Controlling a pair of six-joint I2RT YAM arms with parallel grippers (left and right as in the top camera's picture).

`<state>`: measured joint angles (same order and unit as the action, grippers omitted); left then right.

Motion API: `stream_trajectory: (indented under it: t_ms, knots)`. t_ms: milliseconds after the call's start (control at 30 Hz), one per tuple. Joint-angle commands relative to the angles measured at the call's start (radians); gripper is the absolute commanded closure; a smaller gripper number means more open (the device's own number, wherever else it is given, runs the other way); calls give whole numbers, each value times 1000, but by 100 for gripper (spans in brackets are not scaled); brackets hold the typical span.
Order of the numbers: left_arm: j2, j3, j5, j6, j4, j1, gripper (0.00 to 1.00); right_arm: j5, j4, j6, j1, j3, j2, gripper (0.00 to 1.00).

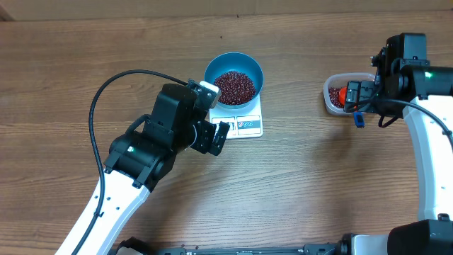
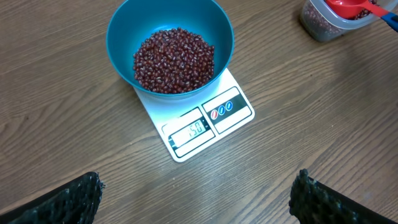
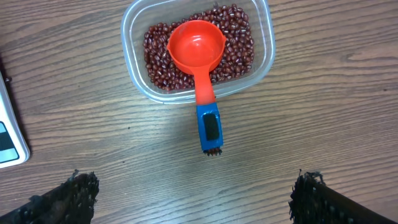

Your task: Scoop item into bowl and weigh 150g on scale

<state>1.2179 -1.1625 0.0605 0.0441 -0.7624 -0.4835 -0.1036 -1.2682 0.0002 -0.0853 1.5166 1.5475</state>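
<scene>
The blue bowl (image 2: 124, 31) stands on the white scale (image 2: 231, 112) and holds a heap of dark red beans (image 2: 174, 60). The scale's display (image 2: 189, 130) appears to read 150. In the overhead view the bowl (image 1: 253, 65) sits at the table's middle back on the scale (image 1: 249, 126). My left gripper (image 2: 196, 199) hangs open over bare wood just in front of the scale, holding nothing. My right gripper (image 3: 196, 199) is open and empty too, hovering just short of a red scoop (image 3: 196, 46) whose blue handle points toward it.
A clear plastic tub (image 3: 132, 34) at the right holds more beans (image 3: 155, 59), and the scoop's cup rests on them. From above, the tub (image 1: 330, 91) lies right of the scale. A loose bean (image 1: 221, 38) lies behind the bowl.
</scene>
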Motion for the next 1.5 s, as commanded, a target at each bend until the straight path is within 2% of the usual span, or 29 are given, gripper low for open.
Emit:
stream_trajectory:
  t_ms: [0,700,933,1167,1467]
  knots:
    - [5,10,8,-22,3,5,0,4,6,8,-8,27,-19,0]
    - [5,10,8,-22,-6,5,0,3,6,8,-8,27,-19,0]
    - [-13,27,3,-23,-105,5,1,4,6,8,-8,27,-19,0]
    - [-142,156,-24,-22,-69,5,1,4,6,8,-8,27,-19,0]
    - [-396,334,-39,-22,-71,6,1,4,6,8,-8,27,-19,0]
